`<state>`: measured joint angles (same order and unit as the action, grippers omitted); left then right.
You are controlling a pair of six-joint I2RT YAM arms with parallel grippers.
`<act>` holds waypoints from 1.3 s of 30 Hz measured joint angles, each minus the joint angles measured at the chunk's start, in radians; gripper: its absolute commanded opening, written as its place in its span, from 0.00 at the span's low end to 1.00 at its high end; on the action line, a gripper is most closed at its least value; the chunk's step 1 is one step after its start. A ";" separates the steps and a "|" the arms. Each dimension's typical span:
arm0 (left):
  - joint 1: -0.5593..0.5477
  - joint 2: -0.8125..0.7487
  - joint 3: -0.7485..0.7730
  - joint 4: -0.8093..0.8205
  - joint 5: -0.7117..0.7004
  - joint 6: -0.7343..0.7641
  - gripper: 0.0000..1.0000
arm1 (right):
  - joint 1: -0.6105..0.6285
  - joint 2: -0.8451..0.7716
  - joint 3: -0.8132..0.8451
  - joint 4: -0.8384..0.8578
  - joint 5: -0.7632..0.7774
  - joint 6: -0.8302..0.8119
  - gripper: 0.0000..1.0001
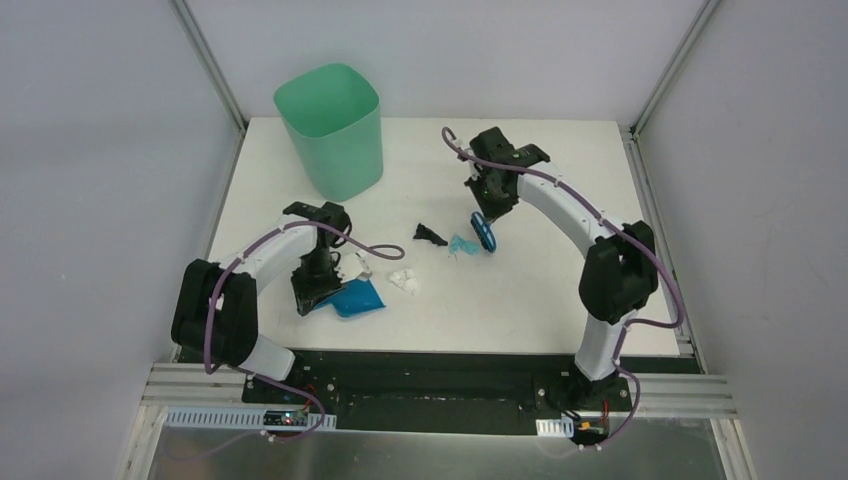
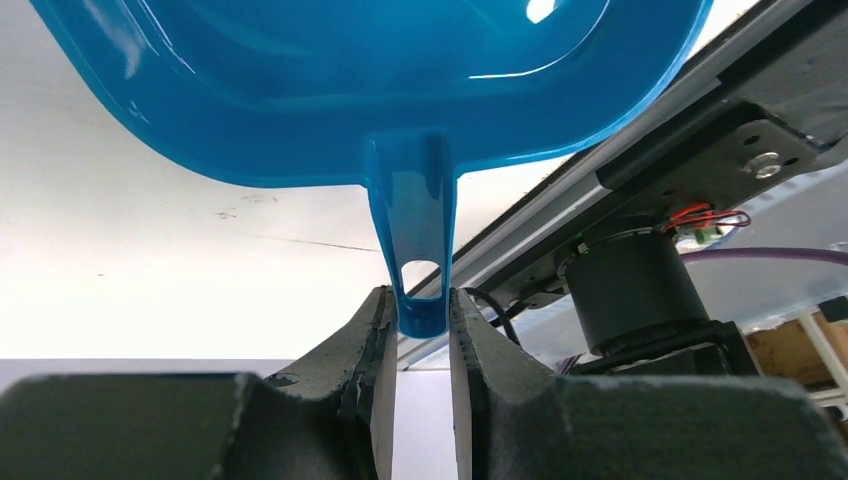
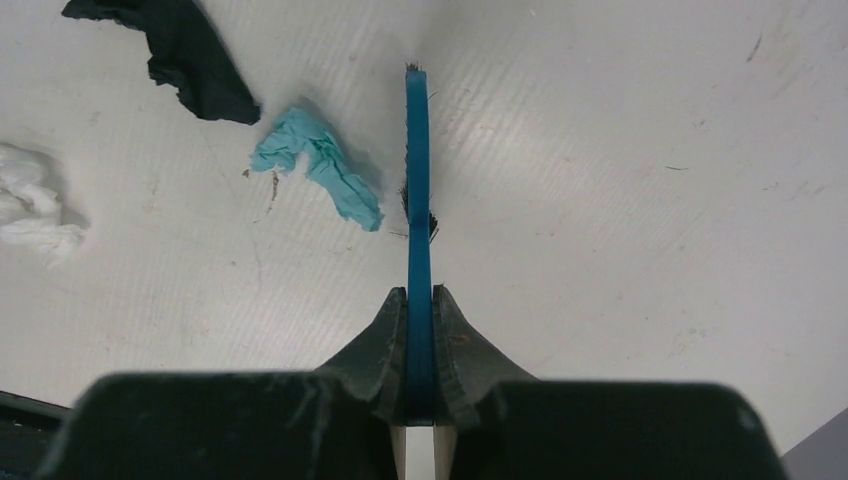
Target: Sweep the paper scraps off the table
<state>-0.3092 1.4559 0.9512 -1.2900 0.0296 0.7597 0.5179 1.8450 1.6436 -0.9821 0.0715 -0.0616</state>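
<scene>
On the white table [image 1: 560, 290] lie paper scraps: a black one [image 1: 430, 235], a light blue one [image 1: 461, 245] and a white one [image 1: 404, 281]. My left gripper [image 1: 318, 290] is shut on the handle [image 2: 420, 250] of the blue dustpan [image 1: 358, 298], whose pan [image 2: 400, 80] fills the top of the left wrist view. My right gripper [image 1: 492, 205] is shut on the blue hand brush [image 1: 484, 232], seen edge-on [image 3: 417, 180], just right of the light blue scrap [image 3: 320, 160]. The black scrap [image 3: 190, 50] and the white scrap [image 3: 30, 205] lie further left.
A mint-green bin [image 1: 332, 130] stands upright at the back left of the table. The table's black front edge [image 1: 440, 362] runs past the arm bases.
</scene>
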 measured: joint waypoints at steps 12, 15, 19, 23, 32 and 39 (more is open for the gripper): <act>-0.097 0.096 0.038 0.002 -0.065 -0.071 0.05 | 0.112 0.056 0.019 -0.008 -0.161 0.043 0.00; -0.098 0.097 0.038 0.001 -0.071 -0.073 0.05 | 0.170 0.077 0.023 0.000 -0.213 0.061 0.00; -0.098 0.105 0.042 0.000 -0.074 -0.074 0.05 | 0.251 0.127 0.077 0.001 -0.288 0.090 0.00; -0.098 0.120 0.055 0.000 -0.074 -0.080 0.04 | 0.292 0.198 0.162 0.003 -0.411 0.137 0.00; -0.097 0.128 0.064 -0.046 -0.084 -0.093 0.04 | 0.291 0.317 0.247 0.000 -0.679 0.253 0.00; -0.097 0.117 0.061 -0.048 -0.078 -0.092 0.03 | 0.273 0.310 0.247 -0.007 -0.677 0.257 0.00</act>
<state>-0.4065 1.5730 1.0119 -1.3380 -0.0483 0.6678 0.7906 2.1551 1.8904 -0.9890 -0.6056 0.1951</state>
